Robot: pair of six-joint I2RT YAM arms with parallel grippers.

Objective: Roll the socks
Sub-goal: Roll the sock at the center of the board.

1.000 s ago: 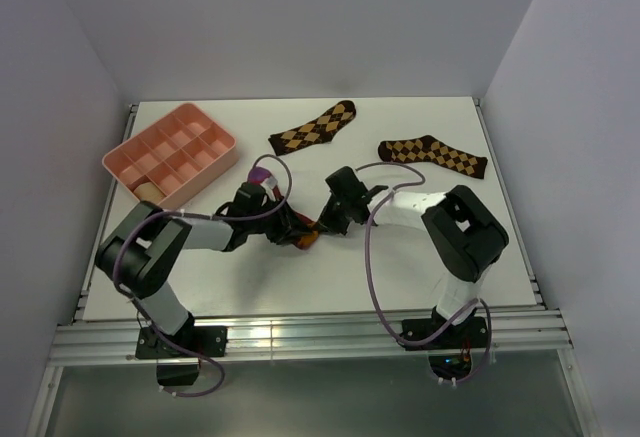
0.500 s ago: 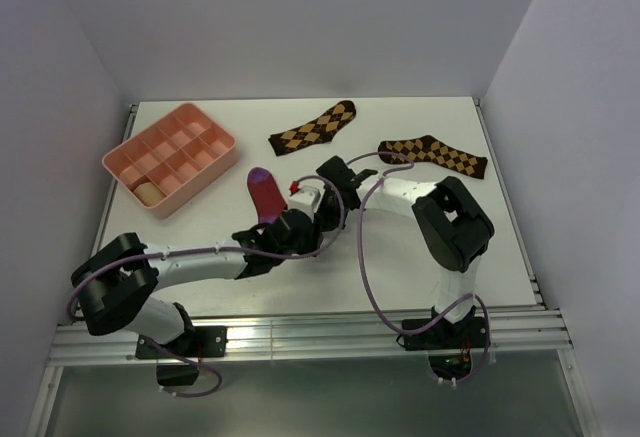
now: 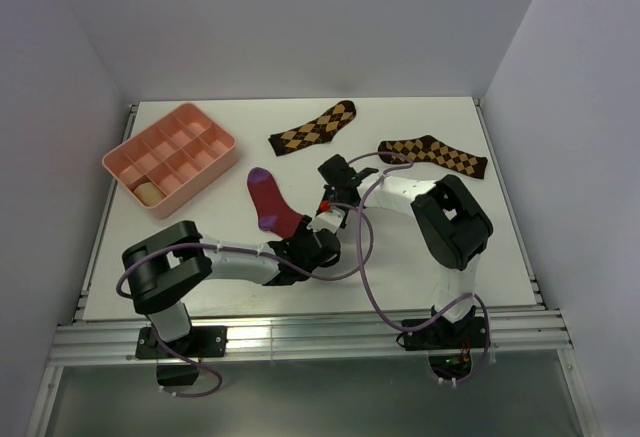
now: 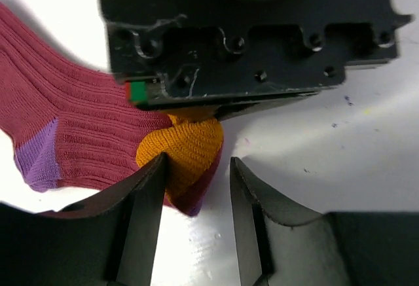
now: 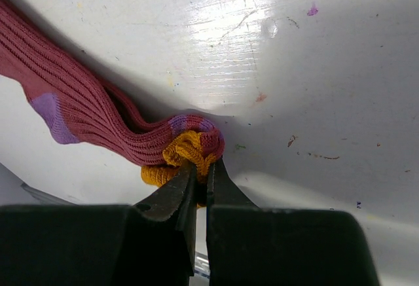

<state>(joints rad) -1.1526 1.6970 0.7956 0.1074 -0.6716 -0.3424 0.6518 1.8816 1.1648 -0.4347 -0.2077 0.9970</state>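
The crimson sock (image 3: 272,203) lies stretched on the white table, purple toe (image 3: 258,174) toward the back, orange cuff (image 4: 186,143) bunched at its near end. My right gripper (image 5: 198,168) is shut on that cuff, pinching a fold of it; from above it (image 3: 323,223) points down at the sock's near end. My left gripper (image 4: 196,184) is open just in front. Its left finger (image 4: 147,207) rests against the cuff and its right finger (image 4: 252,214) stands clear over bare table. A tan roll (image 3: 148,192) sits in the pink tray.
The pink compartment tray (image 3: 211,122) stands at the back left. Two dark brown argyle socks lie at the back, one (image 3: 313,128) in the middle and one (image 3: 432,155) to the right. The arms cross close together mid-table.
The left arm swung round to the near side of the sock and its jaws opened. The sock, partly hidden by the left gripper before, still lies stretched toward the back left. The right gripper kept its pinch.
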